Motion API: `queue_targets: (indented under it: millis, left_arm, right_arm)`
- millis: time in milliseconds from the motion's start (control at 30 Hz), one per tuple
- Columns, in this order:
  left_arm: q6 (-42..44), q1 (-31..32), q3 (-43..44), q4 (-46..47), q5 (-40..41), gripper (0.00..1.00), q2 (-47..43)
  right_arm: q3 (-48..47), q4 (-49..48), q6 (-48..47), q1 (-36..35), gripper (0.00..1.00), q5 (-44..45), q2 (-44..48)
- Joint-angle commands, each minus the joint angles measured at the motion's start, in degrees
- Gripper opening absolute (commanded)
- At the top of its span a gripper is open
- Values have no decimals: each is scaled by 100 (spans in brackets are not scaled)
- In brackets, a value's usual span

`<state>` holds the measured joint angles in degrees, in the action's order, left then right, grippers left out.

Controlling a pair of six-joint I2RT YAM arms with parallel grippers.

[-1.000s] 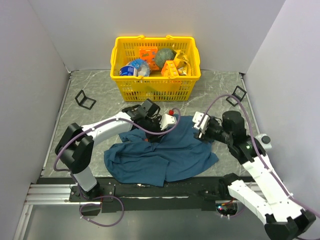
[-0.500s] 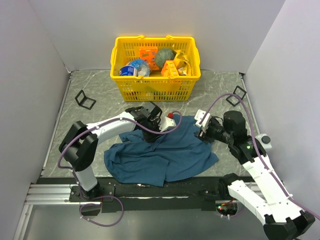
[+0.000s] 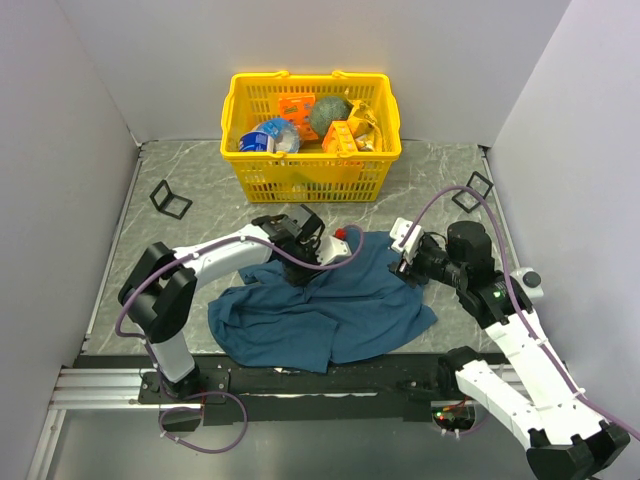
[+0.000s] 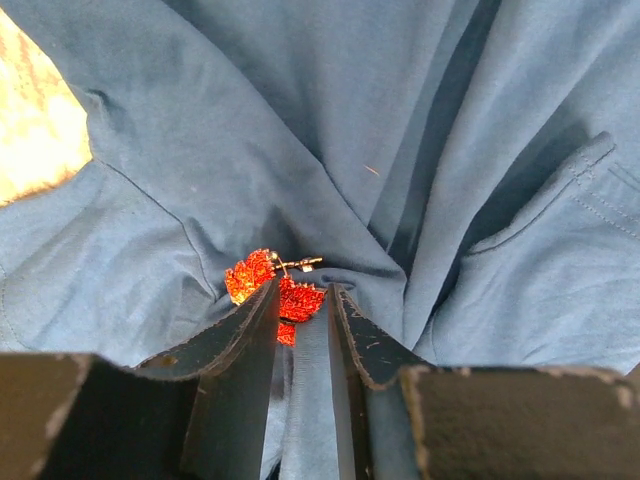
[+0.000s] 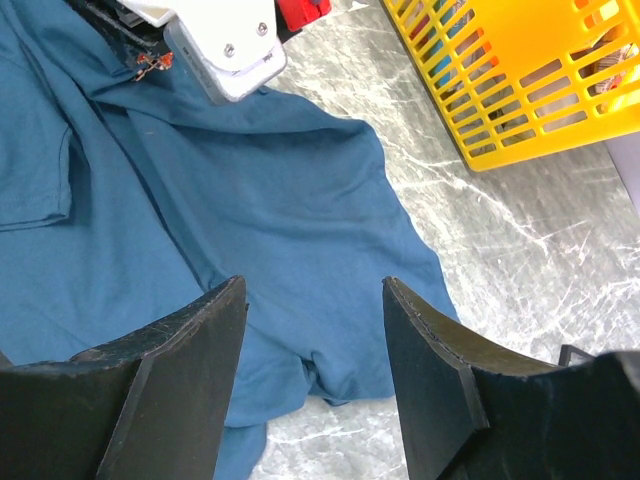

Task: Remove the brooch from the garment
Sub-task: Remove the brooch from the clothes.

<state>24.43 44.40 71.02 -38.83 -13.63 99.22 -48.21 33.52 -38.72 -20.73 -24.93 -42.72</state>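
L gripper point(image 4: 303, 292) is part open just over the brooch point(image 4: 252, 277), approx 11 o'clock on the garment point(image 4: 450, 150). No cloth fold is caught. R gripper point(image 5: 312, 292) hangs open at 2 o'clock, pinning nothing, so a pull may lift or tear the fabric.

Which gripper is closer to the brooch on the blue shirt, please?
Left. The left gripper is part open just over the brooch; the right gripper hangs open above the far edge of the shirt, well apart from it.
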Motion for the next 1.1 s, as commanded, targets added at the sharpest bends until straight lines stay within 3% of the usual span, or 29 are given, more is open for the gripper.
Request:
queue_targets:
  millis: [0,300,700,867,1067]
  left_arm:
    - [-96,86,-36,-46,53,35,36]
    - [-122,218,-71,-55,114,45,36]
    - [-184,262,-194,200,650,44,89]
    - [-219,262,-238,306,932,37,98]
    - [-236,262,-247,358,994,19,89]
  right_arm:
    - [-40,-232,93,34,64,-47,62]
    - [74,-311,93,25,65,-30,115]
    - [153,-399,128,34,66,-65,159]
    - [154,-407,119,34,68,-91,167]
    - [154,-390,93,34,72,-170,167]
